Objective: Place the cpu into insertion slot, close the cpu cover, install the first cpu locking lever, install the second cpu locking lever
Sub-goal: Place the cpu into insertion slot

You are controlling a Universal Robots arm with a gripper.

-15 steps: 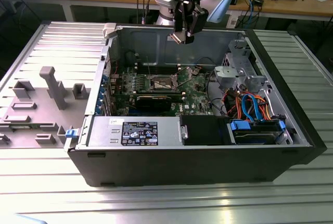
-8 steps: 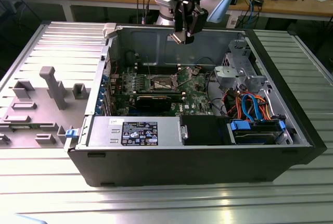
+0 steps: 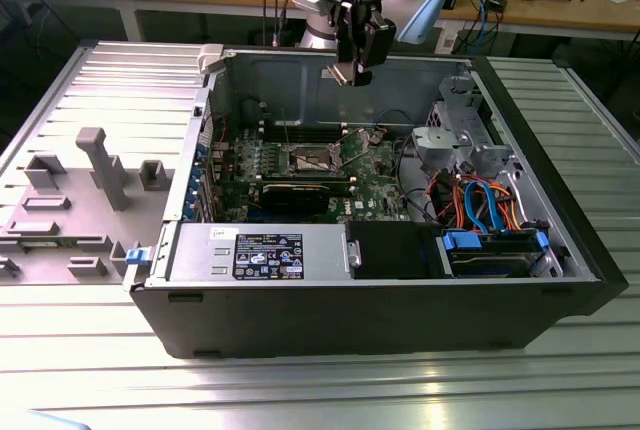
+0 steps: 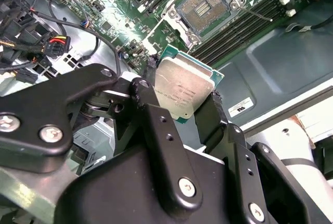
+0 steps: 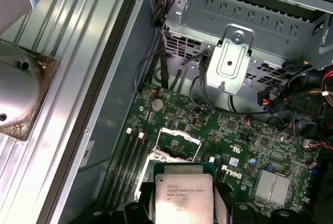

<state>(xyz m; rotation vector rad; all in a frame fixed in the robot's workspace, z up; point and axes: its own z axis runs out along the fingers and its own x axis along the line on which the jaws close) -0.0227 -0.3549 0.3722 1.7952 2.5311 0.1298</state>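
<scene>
Gripper (image 4: 183, 98) clamps 1 cpu (image 4: 179, 84) above 1 insertion slot (image 4: 203, 8).

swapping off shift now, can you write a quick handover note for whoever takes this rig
The gripper is shut on the cpu, above the motherboard inside the open case.
The insertion slot is empty with its contacts exposed; the cpu cover looks raised.
Done: cpu picked up.
Left: cpu not yet seated; cover closing and the two lever steps not yet done.
</scene>
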